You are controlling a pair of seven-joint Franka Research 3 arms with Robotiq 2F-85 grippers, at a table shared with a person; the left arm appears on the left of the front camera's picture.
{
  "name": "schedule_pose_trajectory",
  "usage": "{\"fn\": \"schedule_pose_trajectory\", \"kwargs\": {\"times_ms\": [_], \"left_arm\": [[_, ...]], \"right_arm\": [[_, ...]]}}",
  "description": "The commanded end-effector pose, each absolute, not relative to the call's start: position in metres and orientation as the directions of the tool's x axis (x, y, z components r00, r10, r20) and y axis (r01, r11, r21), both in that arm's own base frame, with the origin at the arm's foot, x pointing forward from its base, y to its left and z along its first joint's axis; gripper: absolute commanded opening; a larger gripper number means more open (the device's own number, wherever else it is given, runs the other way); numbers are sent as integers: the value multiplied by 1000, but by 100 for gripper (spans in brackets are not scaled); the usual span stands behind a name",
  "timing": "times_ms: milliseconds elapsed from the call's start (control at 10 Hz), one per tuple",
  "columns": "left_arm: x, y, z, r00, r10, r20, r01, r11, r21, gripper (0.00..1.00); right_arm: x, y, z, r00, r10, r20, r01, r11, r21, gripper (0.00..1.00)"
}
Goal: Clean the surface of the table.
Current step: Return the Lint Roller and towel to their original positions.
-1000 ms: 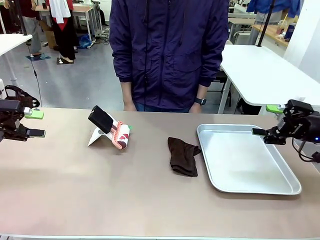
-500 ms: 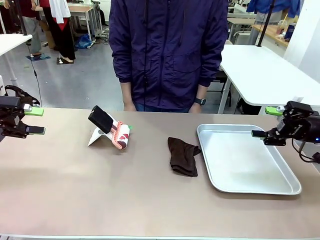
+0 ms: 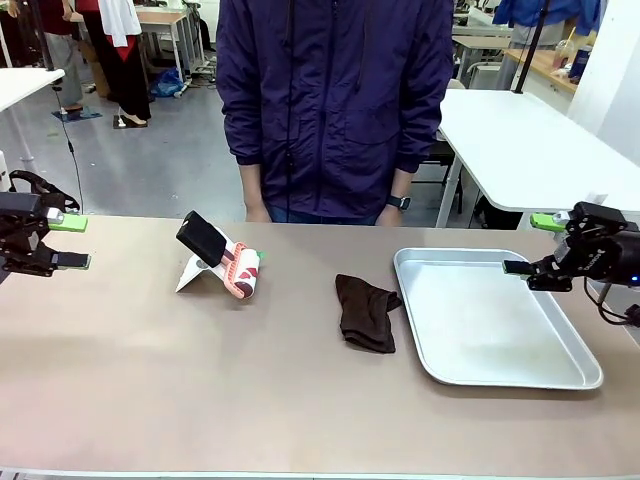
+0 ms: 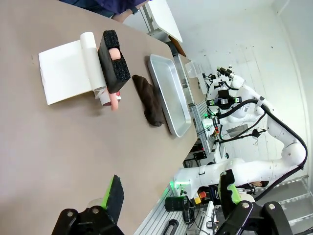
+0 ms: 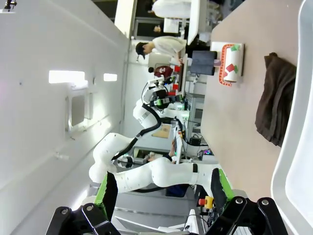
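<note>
A wide rectangular tabletop with a matte brownish-tan surface and a thin pale edge filled the front view, with a person in a dark purple jacket standing at its far side.

A crumpled dark brown cloth lay near the middle of the tabletop, its long axis running from the far side towards the robot's side. Just to its right, close but apparently not touching, sat a shallow rectangular silver metal tray. Further left stood a small white folded card stand propping up a black rectangular block and a white roll printed in red.

The left claw, black with green pads, hovered at the far left edge of the tabletop, its jaws spread fully wide and holding nothing. The right claw hovered over the tray's far right rim, also fully wide and empty, pointing inward.

The cloth looked like the natural wiping tool. It lay towards the middle from both claws, but noticeably nearer the right one, with only the tray between them. The left claw was well apart from it, with the card stand in the way. The right arm therefore seemed better placed to reach it, closing across the cloth's narrower width.
</note>
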State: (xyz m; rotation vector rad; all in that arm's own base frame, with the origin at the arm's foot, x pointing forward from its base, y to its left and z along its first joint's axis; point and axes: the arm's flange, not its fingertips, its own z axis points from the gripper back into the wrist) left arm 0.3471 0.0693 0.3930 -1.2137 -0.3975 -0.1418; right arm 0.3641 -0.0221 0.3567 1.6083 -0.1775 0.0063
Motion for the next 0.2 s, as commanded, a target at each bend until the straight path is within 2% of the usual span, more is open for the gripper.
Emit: {"fn": "schedule_pose_trajectory", "kwargs": {"times_ms": [0,100], "left_arm": [[346,67,396,924,122,363,307,334,-891,100],[346,67,396,924,122,363,307,334,-891,100]], "right_arm": [[361,-24,362,988,-101,120,-124,-37,992,100],[361,-24,362,988,-101,120,-124,-37,992,100]]}}
